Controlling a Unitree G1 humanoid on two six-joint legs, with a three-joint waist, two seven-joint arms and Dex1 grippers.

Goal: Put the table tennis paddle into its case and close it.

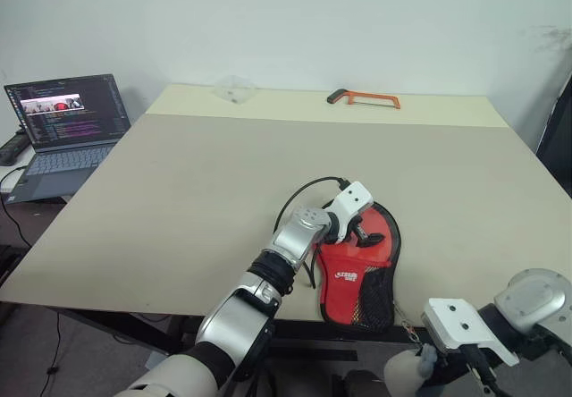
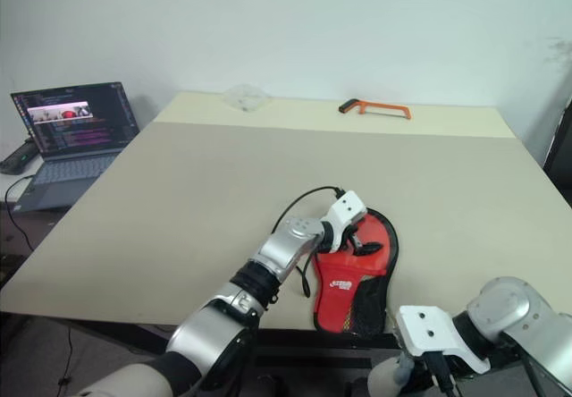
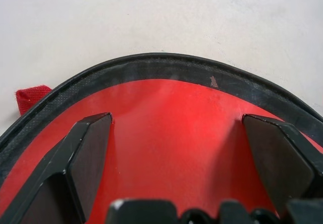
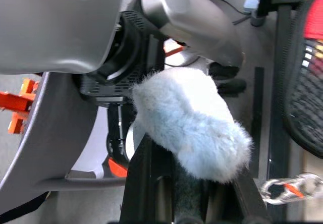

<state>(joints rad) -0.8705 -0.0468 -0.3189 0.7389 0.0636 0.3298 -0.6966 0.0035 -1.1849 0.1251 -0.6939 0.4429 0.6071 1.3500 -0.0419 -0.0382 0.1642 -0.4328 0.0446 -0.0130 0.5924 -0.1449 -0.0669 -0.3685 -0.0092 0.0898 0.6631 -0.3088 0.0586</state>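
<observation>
Red-faced case (image 1: 357, 272) lies flat at the near edge of the beige surface (image 1: 179, 200). Left gripper (image 1: 362, 227) rests over its rounded end, jaws spread wide, gripping nothing. Right gripper (image 4: 197, 183), below the edge, has jaws closed on the pale plush ball (image 4: 189, 120).

Pale plush ball (image 4: 194, 123) pinched between black fingers (image 4: 146, 178) of right hand (image 4: 194, 183); metal clip (image 4: 290, 188) beside it; black mesh of case (image 4: 303, 88) at edge.
</observation>
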